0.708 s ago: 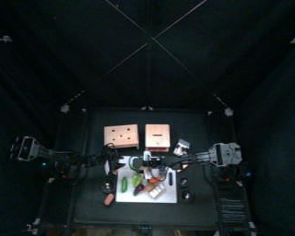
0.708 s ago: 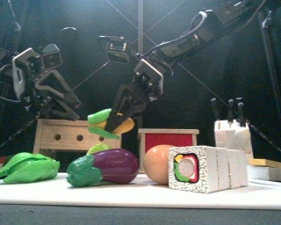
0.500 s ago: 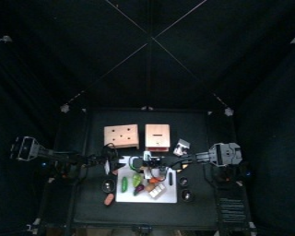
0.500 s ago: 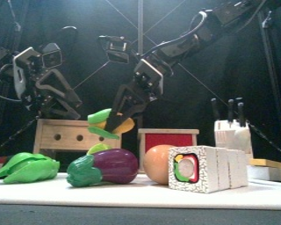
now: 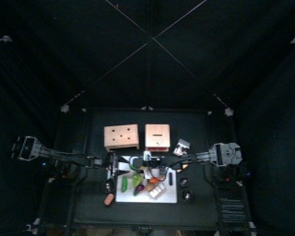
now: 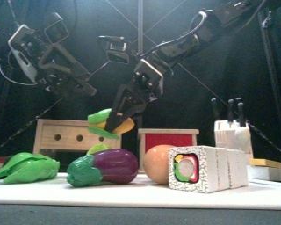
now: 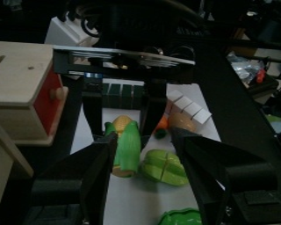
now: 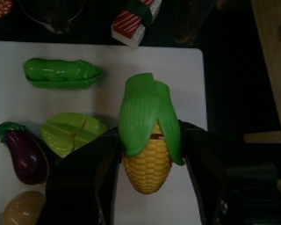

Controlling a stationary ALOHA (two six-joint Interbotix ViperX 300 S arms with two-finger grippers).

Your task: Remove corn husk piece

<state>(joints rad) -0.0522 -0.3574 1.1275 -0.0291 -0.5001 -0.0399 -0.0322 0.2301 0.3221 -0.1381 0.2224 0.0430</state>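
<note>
While the left gripper (image 6: pixel 70 85) hangs at the upper left of the front view, jaws apart and empty, the right gripper (image 6: pixel 117 119) at centre is clamped on the corn cob (image 8: pixel 151 163), lifted over the white board (image 8: pixel 108 66); the corn husk piece (image 8: pixel 147 110) drapes over the cob's base as a smooth, thin green leaf, the kernels beneath bumpy and yellow. To peel it cleanly, I judge the left should pinch the leaf's free edge and pull along the cob; left of centre sits a glossy eggplant (image 6: pixel 115 164) and right of centre a blocky sushi roll (image 6: pixel 205 169).

Glossy plastic eggplant (image 6: pixel 111 165) and smooth green husk (image 8: pixel 146 112) over bumpy yellow corn (image 8: pixel 149 165); matt pale wooden box (image 6: pixel 73 137)
</note>
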